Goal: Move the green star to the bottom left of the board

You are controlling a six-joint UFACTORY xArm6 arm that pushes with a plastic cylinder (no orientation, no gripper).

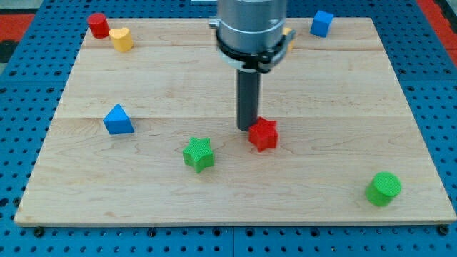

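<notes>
The green star (198, 154) lies on the wooden board (321, 93), below the middle and a little to the view's left. My tip (246, 128) stands up and to the right of the star, apart from it. The tip is right beside the left edge of a red star-shaped block (263, 133); I cannot tell if they touch.
A blue triangular block (118, 120) lies at the left. A red cylinder (98, 25) and a yellow block (122, 38) sit at the top left. A blue cube (322, 23) is at the top right, a green cylinder (383, 189) at the bottom right. Another yellow block (288, 37) peeks from behind the arm.
</notes>
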